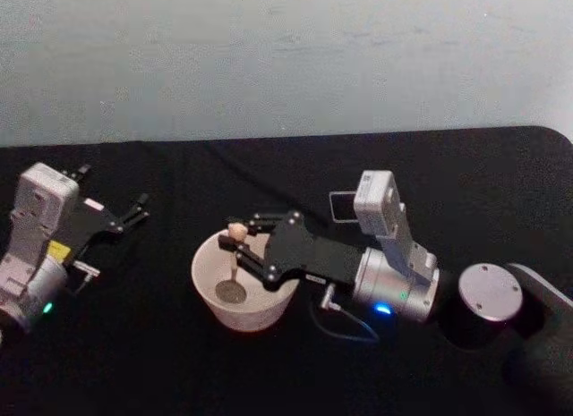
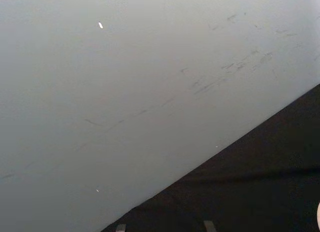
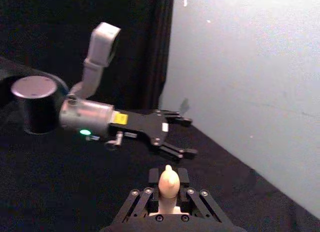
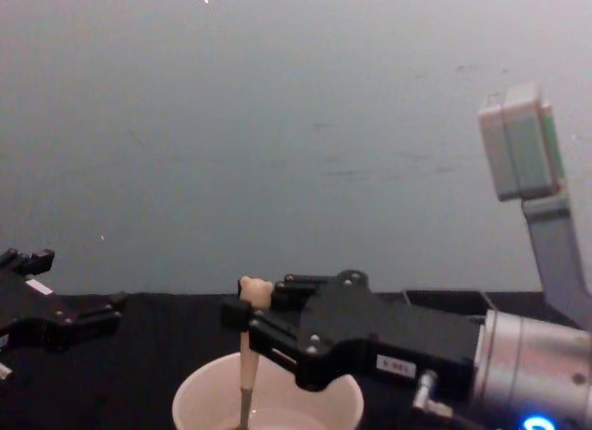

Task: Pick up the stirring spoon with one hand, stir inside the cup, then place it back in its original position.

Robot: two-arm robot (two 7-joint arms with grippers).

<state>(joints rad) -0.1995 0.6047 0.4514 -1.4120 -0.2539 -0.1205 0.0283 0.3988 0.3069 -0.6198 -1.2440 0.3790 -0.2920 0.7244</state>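
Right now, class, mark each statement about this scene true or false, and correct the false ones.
1. The right end effector grips the spoon near its top. True.
2. The cup stands on a black table. True.
3. The spoon lies flat on the table. False: it stands upright, its tip inside the cup.
4. The left end effector holds the cup. False: it is open, off to the left, apart from the cup.

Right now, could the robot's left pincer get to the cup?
Probably yes. The left pincer sits open beside the cup, with only black table between them. The right pincer holds the stirring spoon in it from the other side.
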